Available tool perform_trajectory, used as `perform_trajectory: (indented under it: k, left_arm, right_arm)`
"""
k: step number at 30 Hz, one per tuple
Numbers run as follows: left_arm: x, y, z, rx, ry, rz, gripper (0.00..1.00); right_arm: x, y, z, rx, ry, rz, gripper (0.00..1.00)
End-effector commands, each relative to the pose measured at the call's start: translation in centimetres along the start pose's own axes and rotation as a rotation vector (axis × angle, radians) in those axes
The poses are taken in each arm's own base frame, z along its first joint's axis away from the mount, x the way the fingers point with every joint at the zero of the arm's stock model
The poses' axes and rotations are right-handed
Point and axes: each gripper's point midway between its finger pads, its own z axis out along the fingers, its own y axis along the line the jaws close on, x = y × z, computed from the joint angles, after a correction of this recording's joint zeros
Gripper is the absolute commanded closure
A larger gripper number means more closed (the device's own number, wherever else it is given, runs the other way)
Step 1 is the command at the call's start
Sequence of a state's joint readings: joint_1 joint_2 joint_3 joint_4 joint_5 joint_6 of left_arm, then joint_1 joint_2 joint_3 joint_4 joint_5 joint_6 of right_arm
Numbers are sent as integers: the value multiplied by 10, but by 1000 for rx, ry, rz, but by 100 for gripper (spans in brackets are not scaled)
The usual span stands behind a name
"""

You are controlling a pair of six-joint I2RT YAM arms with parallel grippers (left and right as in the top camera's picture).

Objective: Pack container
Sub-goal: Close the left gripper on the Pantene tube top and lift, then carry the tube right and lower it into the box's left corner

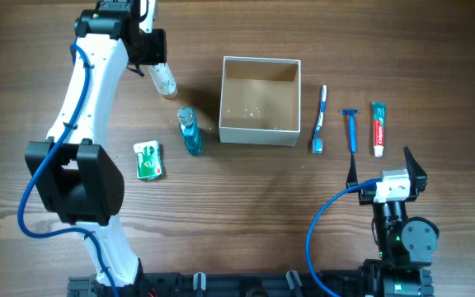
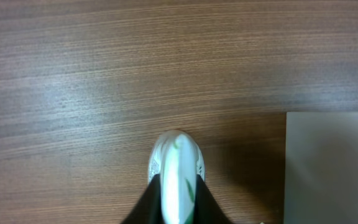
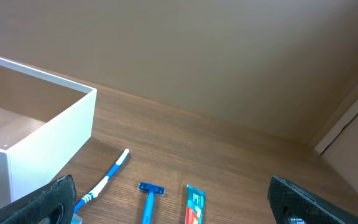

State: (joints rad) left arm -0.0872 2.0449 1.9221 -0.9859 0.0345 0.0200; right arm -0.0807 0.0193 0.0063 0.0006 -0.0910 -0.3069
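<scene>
- White-walled container [image 1: 261,99], tan inside, sits mid-table with its open top up.
- Left gripper [image 1: 157,71] is clamped on a white bottle [image 1: 164,81] with green print, left of the container and apart from it.
- Right gripper [image 1: 383,170] has its jaws spread wide and holds nothing.
- Toothbrush [image 1: 320,120], razor [image 1: 351,129] and toothpaste [image 1: 378,128] lie right of the container.
- Blue bottle [image 1: 190,130] and green packet [image 1: 148,159] lie to its left.

From my left wrist view, the bottle [image 2: 178,171] is cut off below; the container [image 2: 325,168] runs off right.
</scene>
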Motion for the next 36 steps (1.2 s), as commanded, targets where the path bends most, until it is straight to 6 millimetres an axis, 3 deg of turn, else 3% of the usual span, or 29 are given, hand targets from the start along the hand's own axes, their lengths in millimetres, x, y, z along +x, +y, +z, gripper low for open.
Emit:
perform_trajectory:
  k: [1, 6, 11, 16, 19, 24, 27, 31, 36]
  left_arm:
    - [-2, -2, 4, 3, 1, 4, 96]
    - [-5, -2, 4, 3, -10, 4, 96]
    - [-28, -3, -11, 7, -106, 7, 96]
    - [-65, -6, -58, 10, -260, 12, 96]
    - [-86, -8, -99, 15, -364, 15, 96]
    - [-102, -17, -162, 31, -499, 29, 96]
    - [-107, -32, -195, 54, -576, 47, 96]
    - [-105, -72, -233, 117, -660, 106, 96]
    - [-89, -138, -244, 219, -660, 202, 96]
  right_arm:
    - [-1, -2, 0, 15, -5, 18, 0]
    - [-1, -2, 0, 15, -5, 19, 0]
    - [-1, -2, 0, 15, -5, 18, 0]
    - [-1, -2, 0, 15, -5, 18, 0]
    - [-1, -2, 0, 15, -5, 19, 0]
    - [-1, -2, 0, 15, -5, 18, 0]
    - [-1, -2, 0, 15, -5, 19, 0]
    - [-1, -2, 0, 15, -5, 19, 0]
    - [-1, -2, 0, 15, -5, 19, 0]
